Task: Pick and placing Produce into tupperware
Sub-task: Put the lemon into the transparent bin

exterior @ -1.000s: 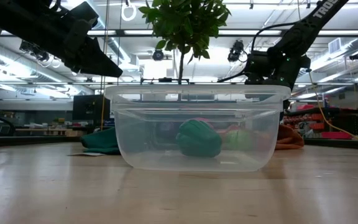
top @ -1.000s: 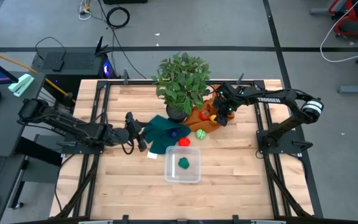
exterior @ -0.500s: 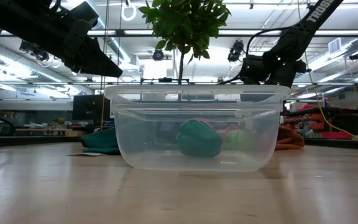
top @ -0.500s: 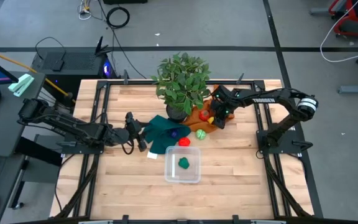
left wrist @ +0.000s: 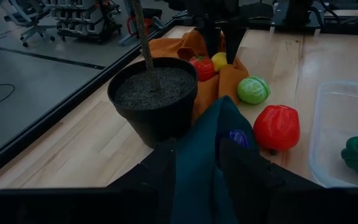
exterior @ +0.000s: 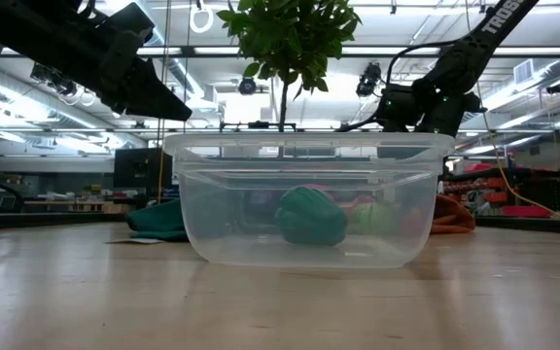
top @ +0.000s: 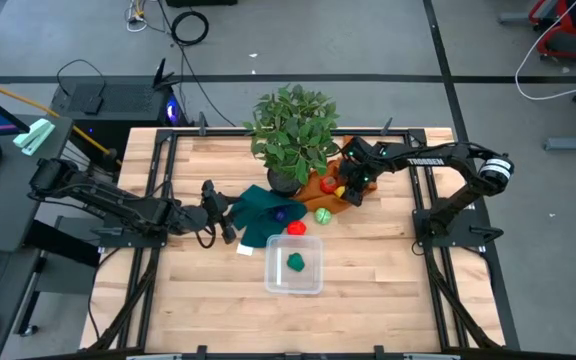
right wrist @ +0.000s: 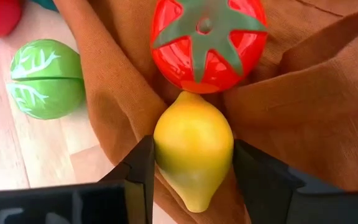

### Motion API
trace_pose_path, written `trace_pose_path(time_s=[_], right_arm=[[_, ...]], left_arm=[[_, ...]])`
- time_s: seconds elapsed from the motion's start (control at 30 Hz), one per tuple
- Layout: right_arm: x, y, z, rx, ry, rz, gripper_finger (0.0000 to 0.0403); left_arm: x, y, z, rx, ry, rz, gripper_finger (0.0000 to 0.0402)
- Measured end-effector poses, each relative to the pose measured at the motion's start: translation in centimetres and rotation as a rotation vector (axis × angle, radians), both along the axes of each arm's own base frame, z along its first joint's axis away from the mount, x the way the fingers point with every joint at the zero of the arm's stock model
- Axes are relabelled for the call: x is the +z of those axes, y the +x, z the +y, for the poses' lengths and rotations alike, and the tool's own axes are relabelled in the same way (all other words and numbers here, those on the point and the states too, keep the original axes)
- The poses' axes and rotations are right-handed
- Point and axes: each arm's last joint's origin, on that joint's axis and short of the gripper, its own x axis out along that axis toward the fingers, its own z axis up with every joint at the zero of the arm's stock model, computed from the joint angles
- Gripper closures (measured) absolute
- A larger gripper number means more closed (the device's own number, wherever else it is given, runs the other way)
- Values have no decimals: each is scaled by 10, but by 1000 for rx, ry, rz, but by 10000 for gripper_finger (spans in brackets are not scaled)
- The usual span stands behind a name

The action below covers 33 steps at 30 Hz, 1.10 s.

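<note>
One lemon (right wrist: pixel 193 149) sits between the right gripper (right wrist: pixel 192 163) fingers, on the orange cloth (right wrist: pixel 303 112) by the plant pot. Both dark fingers (right wrist: pixel 140 171) flank its sides closely, pinching it or just about to; it does not look lifted yet, since it lies against the cloth folds with the tomato (right wrist: pixel 207 42) touching its far end.

To do this step well, I'd say: squeeze across the lemon's widest part, don't catch cloth in the jaws, and lift straight up so the tomato isn't rolled off. Then carry across and release low over the tupperware. The plant (top: pixel 290 130) stands well back from that spot, so leaves shouldn't get brushed.

Tupperware (top: pixel 294 266) is a clear, shallow container sitting near the front middle of the table (top: pixel 388 290), well apart from the right gripper (top: pixel 348 187). Inside is one green pepper (top: pixel 295 262) resting on the bottom; nothing else in it.

Still outside: red pepper (top: pixel 296 228) just beyond the container's far rim, green cabbage (top: pixel 323 214) beside the orange cloth, plus the tomato. A small purple item (left wrist: pixel 238 138) peeks from the green cloth (top: pixel 268 212); can't tell what it is.

Left gripper (left wrist: pixel 196 163) is at the green cloth's edge, its fingers part open above it.
</note>
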Motion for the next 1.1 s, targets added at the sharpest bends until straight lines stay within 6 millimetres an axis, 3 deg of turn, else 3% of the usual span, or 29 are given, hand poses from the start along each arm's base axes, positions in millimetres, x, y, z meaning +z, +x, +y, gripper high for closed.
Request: trace_pose_path(time_s=[0.23, 0.73, 0.93, 1.1], right_arm=[[6, 1, -1, 1, 15, 18, 268], [50, 8, -5, 24, 71, 115, 267], [62, -3, 2, 24, 76, 127, 268], [84, -18, 15, 3, 66, 98, 268]], left_arm=[[0, 0, 0, 0, 0, 0, 274], [-4, -2, 0, 11, -16, 33, 275], [-5, -3, 1, 19, -29, 40, 271], [-5, -3, 1, 21, -34, 37, 267]])
